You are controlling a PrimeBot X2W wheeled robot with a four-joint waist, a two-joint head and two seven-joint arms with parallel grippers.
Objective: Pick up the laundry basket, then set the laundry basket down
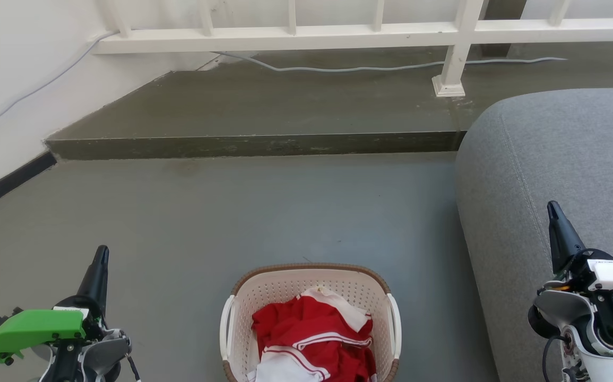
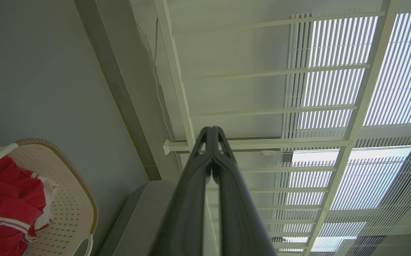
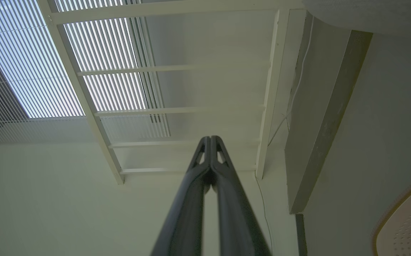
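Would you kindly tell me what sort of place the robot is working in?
Probably a living area in a home: a grey sofa, a laundry basket holding red and white clothes on the floor, and a white railing along a raised step.

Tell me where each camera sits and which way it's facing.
Head view: on the head, looking forward and down at the laundry basket on the floor; left gripper lower left, right gripper lower right with the sofa behind it.
Left wrist view: on the left wrist, looking along the shut left gripper toward the railing; basket at lower left.
Right wrist view: on the right wrist, along the shut right gripper toward the railing; basket edge at lower right.
Shared: all three show the basket and railing.
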